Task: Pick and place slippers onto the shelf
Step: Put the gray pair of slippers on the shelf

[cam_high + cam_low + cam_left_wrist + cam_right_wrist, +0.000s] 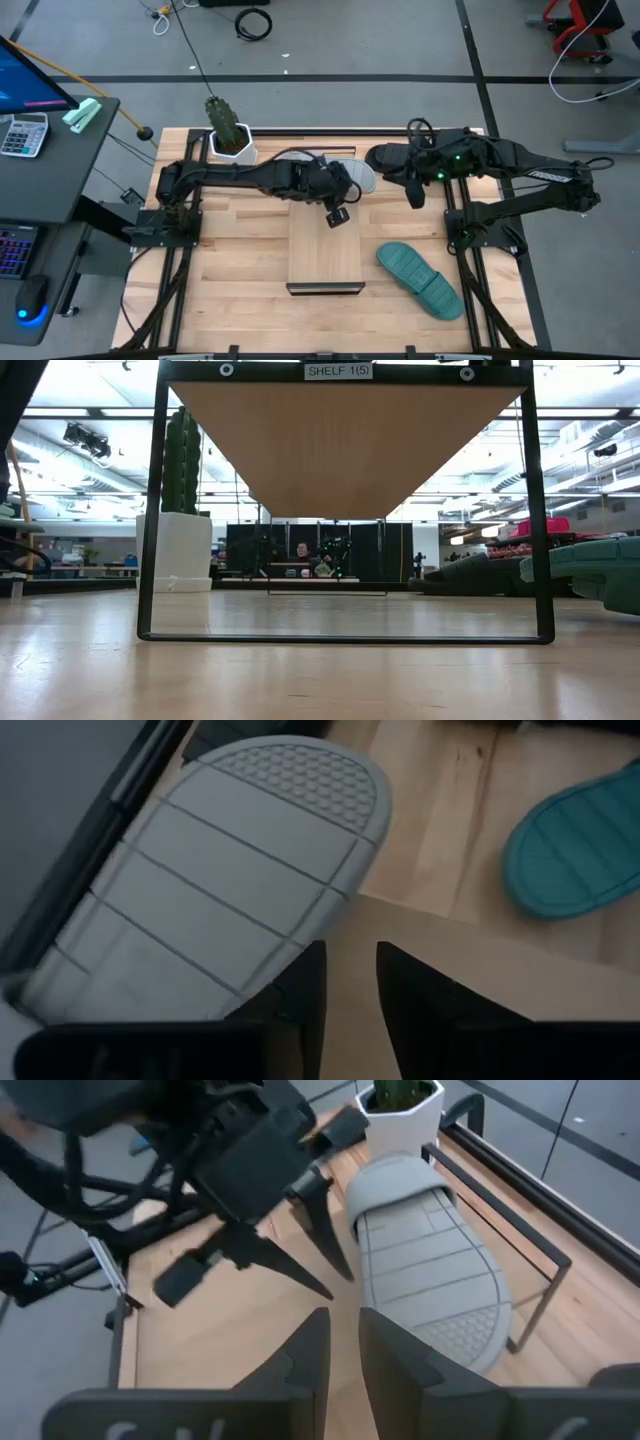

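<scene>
The light grey slipper lies by the far end of the shelf, partly under my left arm; in the left wrist view the light grey slipper fills the upper left. My left gripper hovers over the shelf's far end beside it, narrowly open. The black slipper lies at the far right, next to my right gripper, which is slightly open and holds nothing. The teal slipper rests flat on the table to the right of the shelf.
A white pot with a cactus stands at the table's far left. A thin dark rail runs beside the grey slipper. Seen from table height, the shelf is a raised board on dark frames. A desk with a calculator stands left of the table.
</scene>
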Controlling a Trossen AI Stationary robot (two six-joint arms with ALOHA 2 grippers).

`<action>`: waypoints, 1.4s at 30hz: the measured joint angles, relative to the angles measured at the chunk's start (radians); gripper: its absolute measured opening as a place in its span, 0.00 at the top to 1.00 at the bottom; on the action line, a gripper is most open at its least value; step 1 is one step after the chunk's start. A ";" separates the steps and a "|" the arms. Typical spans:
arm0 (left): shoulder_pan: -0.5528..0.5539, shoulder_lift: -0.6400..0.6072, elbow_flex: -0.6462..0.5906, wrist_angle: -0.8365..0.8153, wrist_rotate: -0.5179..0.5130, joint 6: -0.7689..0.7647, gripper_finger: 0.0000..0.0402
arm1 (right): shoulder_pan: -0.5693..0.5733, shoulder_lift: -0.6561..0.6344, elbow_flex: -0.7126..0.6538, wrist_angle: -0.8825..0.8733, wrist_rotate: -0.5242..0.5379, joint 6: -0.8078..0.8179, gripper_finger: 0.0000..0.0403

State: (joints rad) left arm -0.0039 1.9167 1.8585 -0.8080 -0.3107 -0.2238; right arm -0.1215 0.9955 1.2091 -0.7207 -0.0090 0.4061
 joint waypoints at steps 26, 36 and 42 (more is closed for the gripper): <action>0.057 0.087 -0.001 0.055 0.231 0.206 0.90 | 0.000 -0.002 0.000 0.036 0.016 0.021 0.84; 0.062 0.090 -0.001 0.076 0.130 0.203 0.98 | 0.000 -0.002 0.000 0.035 0.015 0.022 0.84; 0.067 0.090 -0.001 0.079 0.114 0.190 0.95 | 0.000 -0.002 0.000 0.035 0.015 0.022 0.84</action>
State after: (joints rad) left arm 0.0628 2.0071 1.8580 -0.7288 -0.1967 -0.0341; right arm -0.1211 0.9939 1.2091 -0.6853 0.0063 0.4282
